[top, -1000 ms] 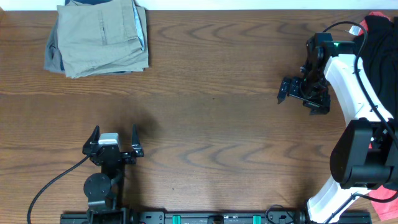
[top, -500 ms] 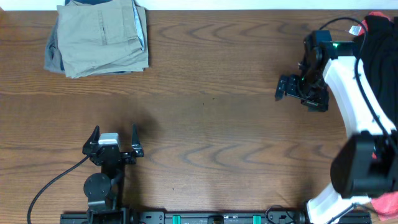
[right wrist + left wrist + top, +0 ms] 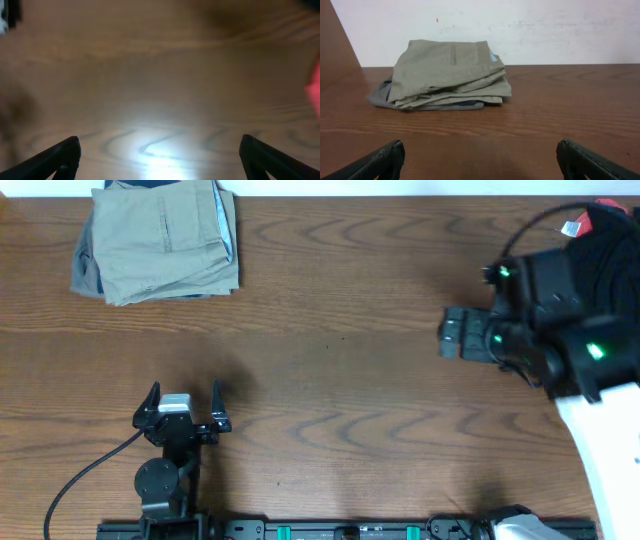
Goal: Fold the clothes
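Lifted and swung since a second ago, the right gripper [image 3: 160,150] hangs wide open, empty, over the right side of the brown wooden table [image 3: 340,410], the left gripper [image 3: 185,392] spread and empty near its front edge, while the light khaki woven shorts [image 3: 160,240] lie folded at its far-left corner, seemingly finished.

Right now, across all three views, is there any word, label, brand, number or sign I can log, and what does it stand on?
No text can be read in any view.
White tag on the black and red garments at the far right of the overhead view: too small to read.
Folded khaki shorts: no print or label shows.
Right wrist view: blurred, no lettering shows.
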Tool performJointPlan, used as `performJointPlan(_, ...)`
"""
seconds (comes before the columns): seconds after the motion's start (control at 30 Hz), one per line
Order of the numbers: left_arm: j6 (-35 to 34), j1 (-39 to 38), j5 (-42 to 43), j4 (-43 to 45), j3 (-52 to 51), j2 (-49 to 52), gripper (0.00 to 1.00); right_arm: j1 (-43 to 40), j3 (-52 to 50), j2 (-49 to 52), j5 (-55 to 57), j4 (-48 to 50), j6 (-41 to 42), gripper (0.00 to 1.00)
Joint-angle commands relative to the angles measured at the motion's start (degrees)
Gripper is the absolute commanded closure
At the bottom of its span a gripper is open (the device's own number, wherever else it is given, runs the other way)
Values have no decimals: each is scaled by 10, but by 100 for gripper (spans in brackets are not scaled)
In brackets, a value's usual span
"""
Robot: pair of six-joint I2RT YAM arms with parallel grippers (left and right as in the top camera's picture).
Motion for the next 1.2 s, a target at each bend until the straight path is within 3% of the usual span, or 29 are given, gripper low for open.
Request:
performJointPlan(0.0,8,2,0,-23,-7,-4,2,-2,-11,-52,56,3,-7,1)
performJointPlan(0.17,8,2,0,-23,-7,-4,2,-24,-94,-142,58,93,-7,1)
performJointPlan(0.47,8,2,0,-23,-7,-4,2,-80,-464,-413,-46,417,-52,1)
performJointPlan(0.67,8,2,0,-23,-7,-4,2,-116,-658,-589,-90,534,-69,1)
performJointPlan(0.9,8,2,0,-23,-7,-4,2,-134,-784,-698,-113,642,-66,1)
performJointPlan(1.17,8,2,0,-23,-7,-4,2,-133,-870,-738,-115,761,-56,1)
